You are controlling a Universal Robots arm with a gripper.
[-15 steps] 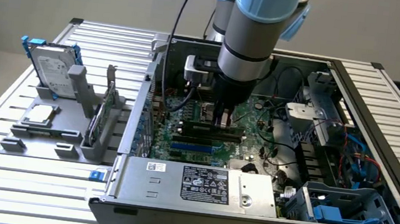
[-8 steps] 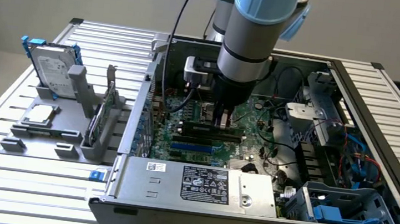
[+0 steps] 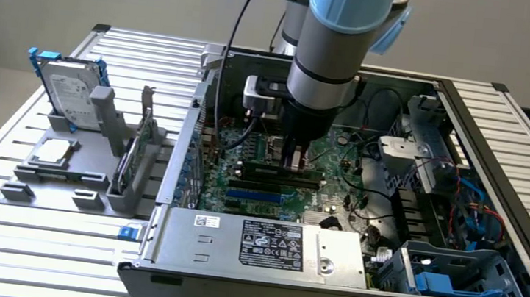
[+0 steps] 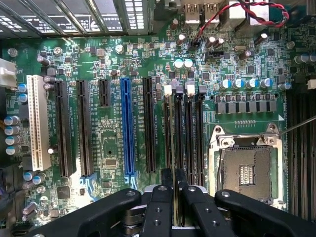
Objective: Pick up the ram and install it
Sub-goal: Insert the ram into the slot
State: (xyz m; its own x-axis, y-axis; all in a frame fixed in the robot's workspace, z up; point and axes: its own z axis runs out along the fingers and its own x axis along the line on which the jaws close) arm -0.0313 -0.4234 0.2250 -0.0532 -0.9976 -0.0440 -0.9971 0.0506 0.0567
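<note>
Wrist view: ram (image 4: 176,148) edge-on between the fingers of the claw (image 4: 174,190), clenched on it, over the motherboard slots (image 4: 183,133).

A green motherboard (image 4: 113,148) carries one blue slot (image 4: 126,128), one white slot (image 4: 38,121) and black ones.

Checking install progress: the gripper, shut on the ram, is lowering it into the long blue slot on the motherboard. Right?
Not the blue slot. In the wrist view the gripper, shut on the ram, is lined up with the black memory slots between the blue slot and the CPU socket. The rest holds.
</note>
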